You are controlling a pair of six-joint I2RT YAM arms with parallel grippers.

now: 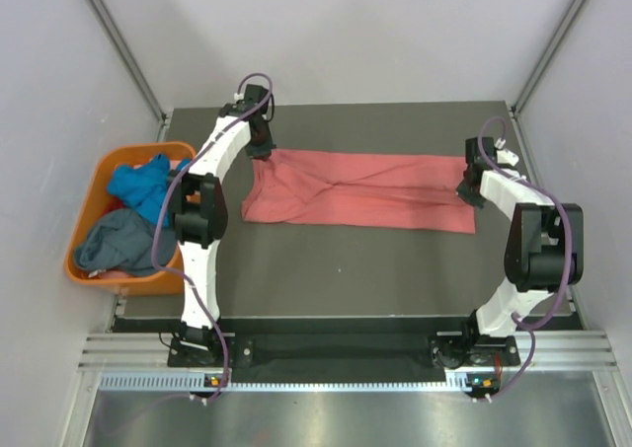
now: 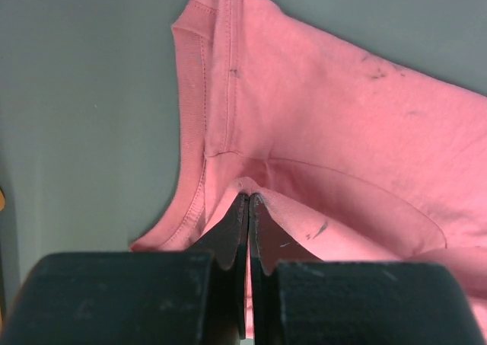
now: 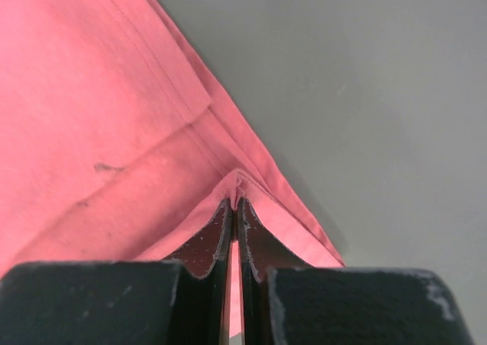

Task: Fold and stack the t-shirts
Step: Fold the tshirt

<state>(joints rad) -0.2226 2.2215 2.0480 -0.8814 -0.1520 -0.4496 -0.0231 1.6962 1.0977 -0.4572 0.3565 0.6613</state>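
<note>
- Left gripper (image 2: 249,199) right up against the lens: matte black jaws pressed tight on a pinched ridge of the salmon-pink t-shirt (image 1: 360,192), just beside a stitched hem band.
- Right gripper (image 3: 234,200), same story: jaws clamped on a little peak of soft pink cloth at a layered, hemmed edge.
- Between them the shirt lies as a long, wrinkled band across the far half of the dark grey table (image 1: 346,279), one gripper at its far-left corner, the other at its right end.
- Off the table's left edge, an orange plastic tub (image 1: 87,215) holds the bright blue t-shirt (image 1: 141,186) and the slate grey-blue t-shirt (image 1: 117,242), both crumpled in heaps.
</note>
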